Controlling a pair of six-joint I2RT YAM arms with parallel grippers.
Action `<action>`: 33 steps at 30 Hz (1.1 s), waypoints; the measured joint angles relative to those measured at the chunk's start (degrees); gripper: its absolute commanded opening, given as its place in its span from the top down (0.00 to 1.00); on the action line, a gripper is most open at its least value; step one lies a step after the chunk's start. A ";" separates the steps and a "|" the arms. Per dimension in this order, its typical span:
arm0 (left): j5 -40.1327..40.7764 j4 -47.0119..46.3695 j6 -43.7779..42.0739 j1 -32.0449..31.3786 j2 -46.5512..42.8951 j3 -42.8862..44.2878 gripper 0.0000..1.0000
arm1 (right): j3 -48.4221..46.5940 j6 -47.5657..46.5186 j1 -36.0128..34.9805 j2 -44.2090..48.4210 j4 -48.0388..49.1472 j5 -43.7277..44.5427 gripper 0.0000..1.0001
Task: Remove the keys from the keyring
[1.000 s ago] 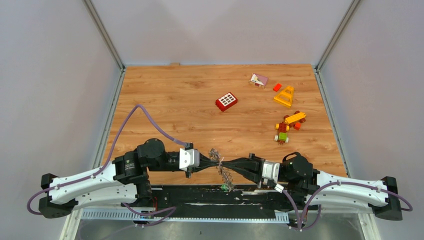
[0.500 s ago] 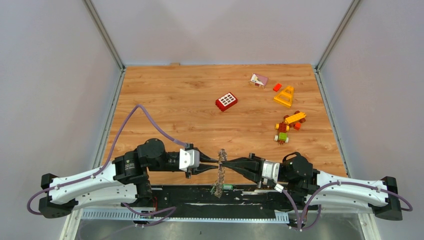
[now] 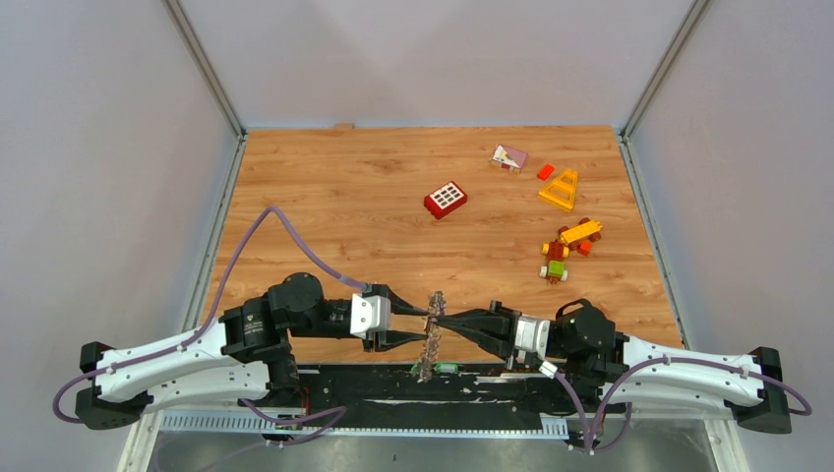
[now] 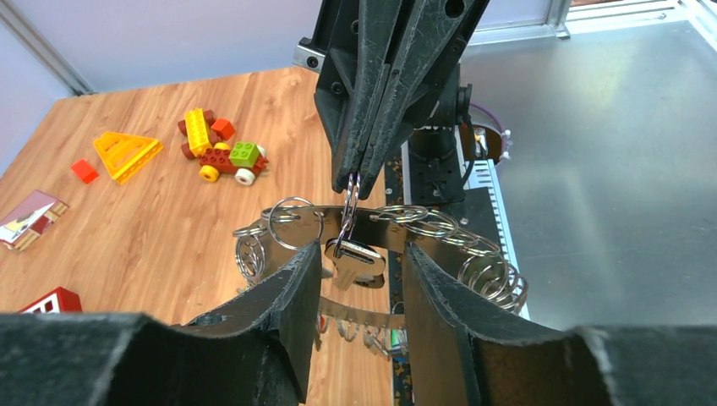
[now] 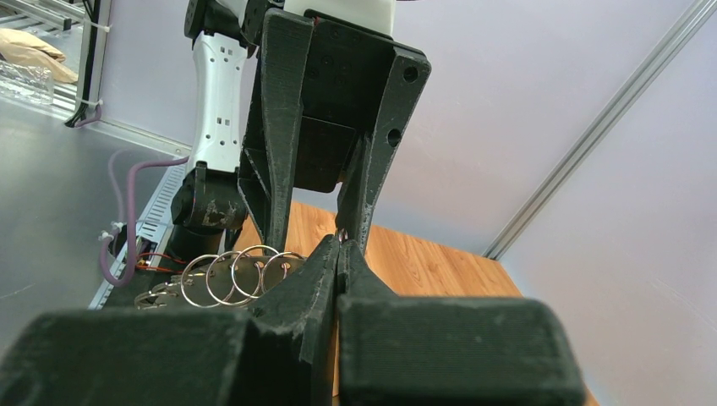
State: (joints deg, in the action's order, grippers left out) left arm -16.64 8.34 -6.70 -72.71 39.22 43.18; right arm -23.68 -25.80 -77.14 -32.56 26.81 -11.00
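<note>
Right claw (image 3: 440, 323) pinched shut on a small ring of the keyring (image 3: 431, 336), hung edge-on with keys (image 4: 355, 262) over the worktop's (image 3: 344, 197) near edge; left claw (image 3: 425, 326) half open, straddling one key.

keyring (image 4: 397, 233): bare grey metal band, shiny. split rings (image 4: 490, 272): bright polished wire. key (image 4: 355, 260): silver metal, glossy. left pincer (image 4: 362, 254) and right pincer (image 4: 355, 173): matt black plastic, rough grainy faces. bench (image 3: 344, 197): wood-grain top, smooth satin. toy bricks (image 4: 228, 152): glossy coloured plastic.
</note>
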 measured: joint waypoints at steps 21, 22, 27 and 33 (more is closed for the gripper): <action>1.79 -0.92 1.03 0.00 0.09 0.00 0.55 | 0.00 -0.04 0.00 -0.50 0.02 0.07 1.00; 1.90 -1.09 1.18 0.00 0.13 0.00 0.57 | 0.00 -0.04 0.00 -0.63 0.02 0.07 1.00; 1.97 -1.81 1.62 0.00 0.72 0.00 0.66 | 0.00 -0.04 0.00 -0.94 0.00 0.07 1.00; 1.95 -1.88 1.68 0.00 1.20 0.00 0.66 | 0.00 -0.04 -0.02 -0.79 -0.11 0.04 1.00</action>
State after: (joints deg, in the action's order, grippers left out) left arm -14.70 6.46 -5.02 -72.71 40.42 43.18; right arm -23.68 -25.85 -77.17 -33.34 26.70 -10.96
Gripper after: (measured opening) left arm 0.327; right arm 0.010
